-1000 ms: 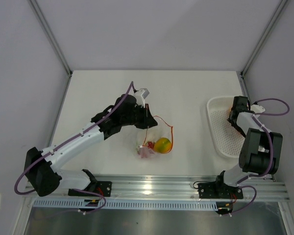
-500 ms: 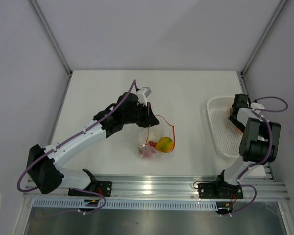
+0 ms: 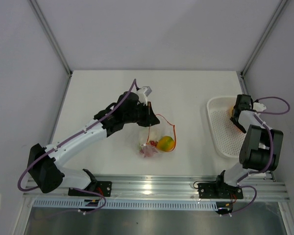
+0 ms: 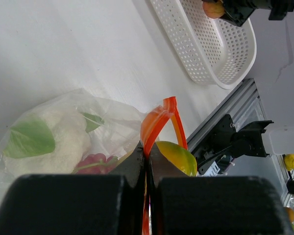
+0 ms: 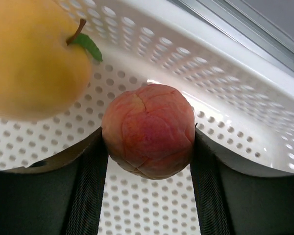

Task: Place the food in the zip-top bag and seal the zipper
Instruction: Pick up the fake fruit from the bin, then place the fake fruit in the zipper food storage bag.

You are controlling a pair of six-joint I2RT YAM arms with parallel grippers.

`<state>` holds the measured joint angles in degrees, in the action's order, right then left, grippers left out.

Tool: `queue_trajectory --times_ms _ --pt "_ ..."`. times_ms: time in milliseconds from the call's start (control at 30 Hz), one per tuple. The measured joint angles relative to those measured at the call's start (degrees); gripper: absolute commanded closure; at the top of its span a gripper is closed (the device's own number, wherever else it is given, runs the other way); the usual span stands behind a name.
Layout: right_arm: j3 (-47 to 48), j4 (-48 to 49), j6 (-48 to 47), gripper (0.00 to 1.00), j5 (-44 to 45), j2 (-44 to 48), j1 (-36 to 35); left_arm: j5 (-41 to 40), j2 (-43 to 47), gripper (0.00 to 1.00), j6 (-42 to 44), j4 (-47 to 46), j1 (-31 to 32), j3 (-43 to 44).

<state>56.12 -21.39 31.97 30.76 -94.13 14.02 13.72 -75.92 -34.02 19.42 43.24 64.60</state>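
Observation:
The clear zip-top bag (image 3: 154,146) lies on the table and holds a yellow-green fruit (image 3: 165,143), a red berry cluster (image 4: 94,162) and a white-green vegetable piece (image 4: 41,142). Its red-orange zipper (image 3: 172,129) arches up as an open loop. My left gripper (image 3: 148,120) is shut on the zipper strip (image 4: 158,120) and holds the mouth edge up. My right gripper (image 3: 234,115) is down in the white basket (image 3: 219,139), shut on a red-orange round fruit (image 5: 148,129). A yellow fruit (image 5: 34,68) with a green leaf lies just beside it.
The white perforated basket (image 4: 213,54) stands at the table's right edge, close to the right wall. The aluminium rail (image 3: 152,186) runs along the near edge, just below the bag. A frame post (image 3: 51,39) stands at the back left.
My left gripper has shifted slightly right, carrying the zipper, and the bag has slid a little with it. My right gripper has shifted a little within the basket.

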Motion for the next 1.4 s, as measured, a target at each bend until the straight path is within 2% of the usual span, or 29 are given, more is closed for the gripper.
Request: queue_trajectory --times_ms 167,300,500,667,767,900,1067,1100,1167,1200,1333,1400 --pt "-2.16 -3.45 -1.22 1.0 -2.25 10.82 -1.31 0.0 0.17 0.99 -0.39 -0.07 0.0 -0.13" --pt "-2.43 -6.84 -3.02 1.0 -5.6 21.05 -7.13 0.0 0.94 0.99 -1.07 -0.79 -0.02 -1.03" --pt "-3.82 -9.75 -5.11 1.0 -20.06 38.1 -22.6 0.0 1.49 0.99 -2.27 -1.36 -0.04 -2.03" --pt "-4.7 -8.74 -3.19 1.0 -29.4 48.83 -40.17 0.09 1.68 0.99 -3.72 -2.67 -0.07 -3.8" --pt "-4.59 -6.71 -1.53 1.0 -29.64 48.37 -50.77 0.31 1.7 0.99 -4.55 -2.84 -0.07 -4.2" --pt "-4.5 -4.48 0.85 0.99 -26.93 41.92 -64.57 1.09 1.73 0.99 -5.64 -3.76 -0.15 -4.55" --pt "-1.33 -4.31 2.54 0.96 -21.2 31.87 -75.23 1.53 2.12 0.99 -6.71 -4.15 -0.15 -5.51" --pt "0.24 -4.44 2.58 0.93 -19.8 29.75 -77.02 1.53 2.34 1.0 -6.97 -4.15 -0.15 -5.66" --pt "2.43 -4.35 2.6 0.82 -18.21 27.32 -79.21 1.57 2.78 0.99 -7.39 -4.15 -0.15 -5.79" --pt "3.32 -4.31 2.73 0.65 -17.46 26.38 -79.91 1.68 2.91 0.99 -7.63 -4.22 -0.15 -5.79" --pt "4.94 -4.59 3.45 0.38 -14.38 24.98 -80.65 2.05 3.21 0.99 -8.2 -4.42 -0.15 -5.9" --pt "5.25 -5.22 4.09 0.28 -12.61 24.96 -80.67 2.23 3.72 0.99 -8.55 -4.92 -0.15 -6.62"
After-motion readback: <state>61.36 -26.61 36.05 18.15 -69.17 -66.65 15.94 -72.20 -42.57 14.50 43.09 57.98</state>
